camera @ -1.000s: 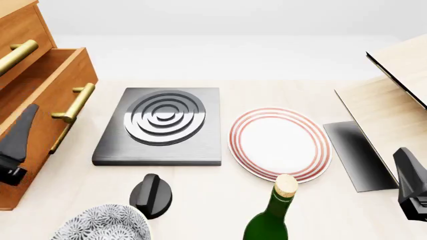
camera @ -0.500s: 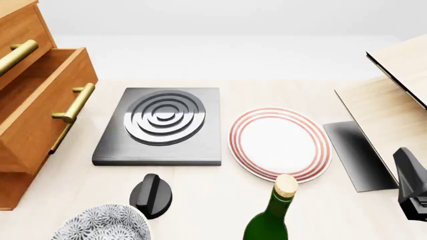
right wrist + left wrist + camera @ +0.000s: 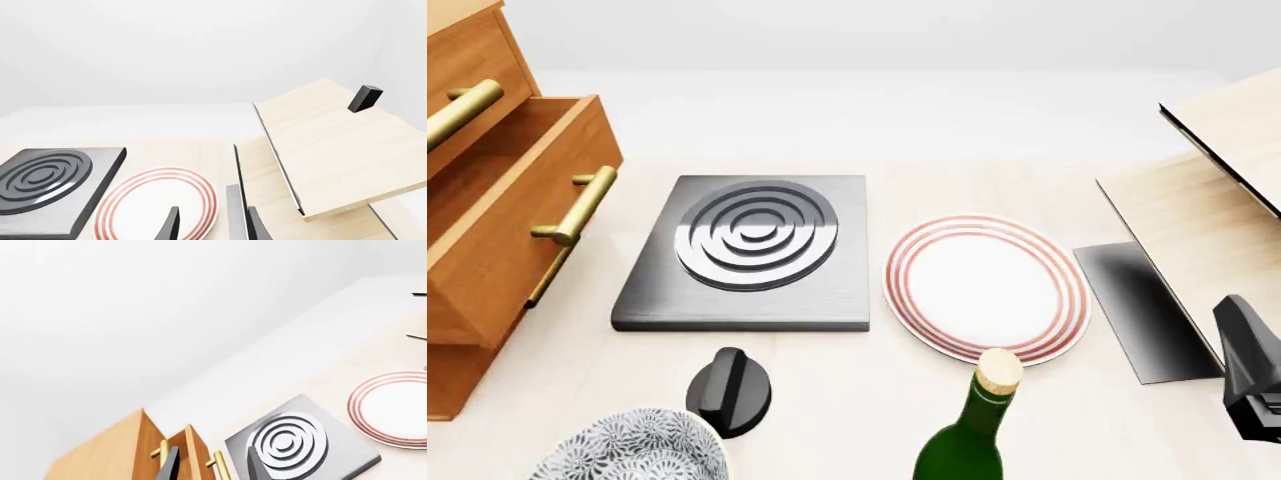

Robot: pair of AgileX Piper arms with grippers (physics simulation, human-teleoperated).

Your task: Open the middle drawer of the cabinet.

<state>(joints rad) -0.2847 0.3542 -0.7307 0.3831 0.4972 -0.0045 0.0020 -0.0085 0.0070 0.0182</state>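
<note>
The orange-brown cabinet (image 3: 467, 60) stands at the left edge of the front view. Its middle drawer (image 3: 507, 240) is pulled out past the other two fronts, its brass bar handle (image 3: 577, 205) facing the table. My left gripper (image 3: 212, 467) is out of the front view. In the left wrist view its fingers (image 3: 170, 465) stand open and apart from the cabinet (image 3: 113, 455), holding nothing. My right gripper (image 3: 1248, 370) sits low at the right edge. In the right wrist view the right gripper (image 3: 213, 227) is open and empty above the plate's rim.
A dark hotplate (image 3: 747, 250) with concentric rings lies beside the drawer, with a red-rimmed plate (image 3: 988, 285) to its right. Near the front are a black knob (image 3: 730, 392), a patterned bowl (image 3: 627, 450) and a green corked bottle (image 3: 974, 430). Pale wood boards (image 3: 1214, 200) stand at the right.
My left gripper, which was in front of the pulled-out drawer a second ago, has withdrawn out of the front view. The drawer stays out. The right arm has not moved.
</note>
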